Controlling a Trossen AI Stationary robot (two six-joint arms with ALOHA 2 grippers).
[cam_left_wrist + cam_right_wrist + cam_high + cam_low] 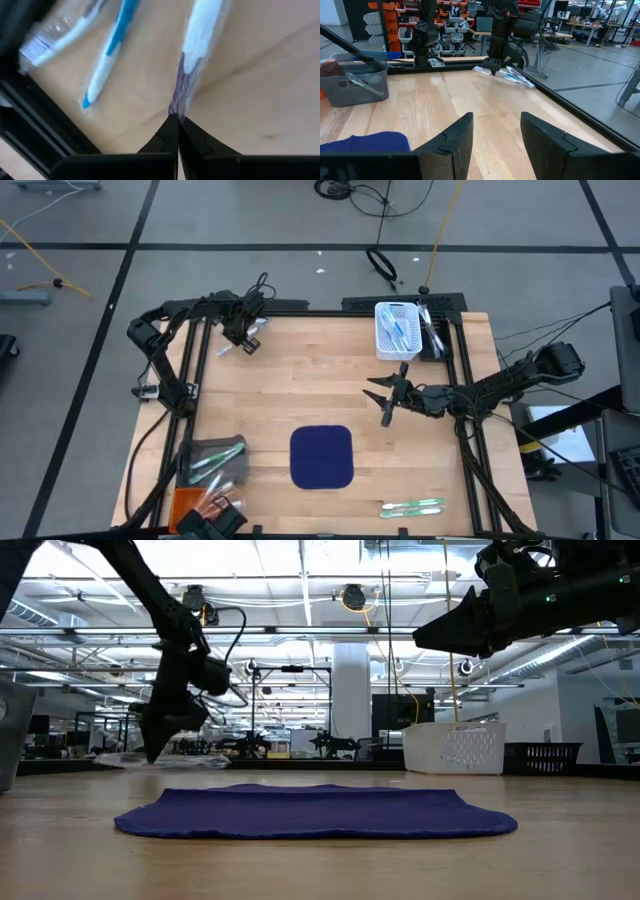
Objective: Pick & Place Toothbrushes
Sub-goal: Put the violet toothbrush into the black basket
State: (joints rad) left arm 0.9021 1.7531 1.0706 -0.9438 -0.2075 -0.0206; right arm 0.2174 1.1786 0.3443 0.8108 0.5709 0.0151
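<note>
Pinching the tip of a wrapped toothbrush [200, 45], the left gripper [243, 337] stands at the far left corner of the table [300, 380], at about 11 o'clock from the navy mat [321, 457] in the high view. Its fingers are closed together on the clear wrapper end, as the left wrist view shows, and the long axis of this toothbrush runs straight away from the fingertips, almost in line with the gripper. A second blue-and-white toothbrush [107, 60] lies just beside the held one, nearly parallel to it and not touching the fingers, and a third lies further to the side. The right gripper [386, 402] hovers with its fingers apart and holding nothing, at about 1 o'clock from the mat and just near the white basket [396, 330], which stands at 12 o'clock from this gripper and already has some toothbrushes in it. I judge the basket to be the goal, so the coming move turns on one relation: the basket lies toward 3 o'clock from the left gripper, well apart across the far edge of the table. More toothbrushes lie at the near right edge [412, 507] and in the grey bin [212, 460] at the near left.
</note>
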